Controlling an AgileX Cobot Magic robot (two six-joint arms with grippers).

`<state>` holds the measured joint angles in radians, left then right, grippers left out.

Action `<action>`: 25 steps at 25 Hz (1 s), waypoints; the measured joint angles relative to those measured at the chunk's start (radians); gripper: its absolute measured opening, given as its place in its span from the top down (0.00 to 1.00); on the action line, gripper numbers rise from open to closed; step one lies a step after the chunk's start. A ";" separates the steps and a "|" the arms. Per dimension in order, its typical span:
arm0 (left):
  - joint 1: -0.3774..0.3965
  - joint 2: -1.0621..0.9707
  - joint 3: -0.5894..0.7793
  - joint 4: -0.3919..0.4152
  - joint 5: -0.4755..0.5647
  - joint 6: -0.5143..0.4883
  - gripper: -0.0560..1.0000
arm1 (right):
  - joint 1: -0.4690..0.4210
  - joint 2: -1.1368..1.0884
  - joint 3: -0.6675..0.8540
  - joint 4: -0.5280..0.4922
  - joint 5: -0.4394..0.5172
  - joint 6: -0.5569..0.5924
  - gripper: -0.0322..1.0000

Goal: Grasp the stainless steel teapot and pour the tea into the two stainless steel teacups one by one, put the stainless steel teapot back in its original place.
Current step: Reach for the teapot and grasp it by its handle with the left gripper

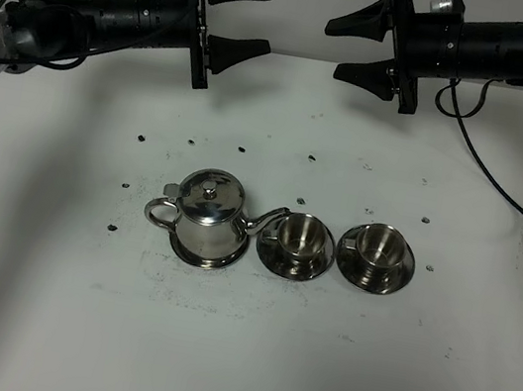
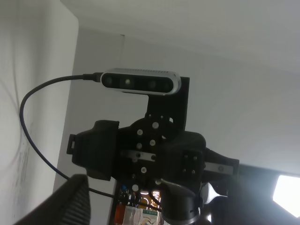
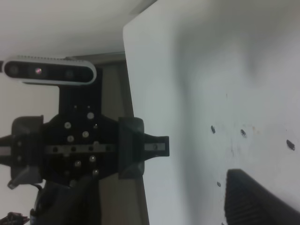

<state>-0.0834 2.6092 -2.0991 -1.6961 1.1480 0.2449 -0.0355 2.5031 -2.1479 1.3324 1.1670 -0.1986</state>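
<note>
Step in hand: pre-grasp, nothing picked up yet. Left hand (image 1: 263,20) and right hand (image 1: 334,47) both raised over the far edge of the worktop (image 1: 232,371), jaws spread wide, tips facing each other, holding nothing. Teapot (image 1: 205,218) upright mid-worktop, lid on, well apart from both hands, loop handle (image 1: 158,210) turned to the left arm's side, spout (image 1: 267,222) reaching toward the nearer cup (image 1: 302,234). Second cup (image 1: 377,243) just beside the first, each on a saucer (image 1: 294,269). No tea visible in either cup, so pouring judged not begun. Bright rim under the pot (image 1: 200,260) probably the round dish, hard to tell. Next move, as a guess: bring the left hand down and forward to the handle, jaws lined up across the loop, close firmly, lift straight up, keeping the spout clear of the nearer cup. Exterior view only: teapot, cups, spread of both hands. Left wrist view: none of that, just wall, one own finger (image 2: 70,201), the right arm's camera (image 2: 140,82) head-on. Right wrist view: bare worktop (image 3: 211,70) with small dark marks, one own finger (image 3: 262,201), the left arm's camera (image 3: 49,71); no teapot, no cups.
</note>
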 joint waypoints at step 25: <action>0.000 0.000 0.000 0.053 0.009 0.003 0.37 | -0.001 0.000 0.000 0.000 -0.011 -0.078 0.41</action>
<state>-0.0834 2.6092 -2.0991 -1.6429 1.1570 0.2479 -0.0365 2.5031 -2.1479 1.3324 1.1560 -0.2766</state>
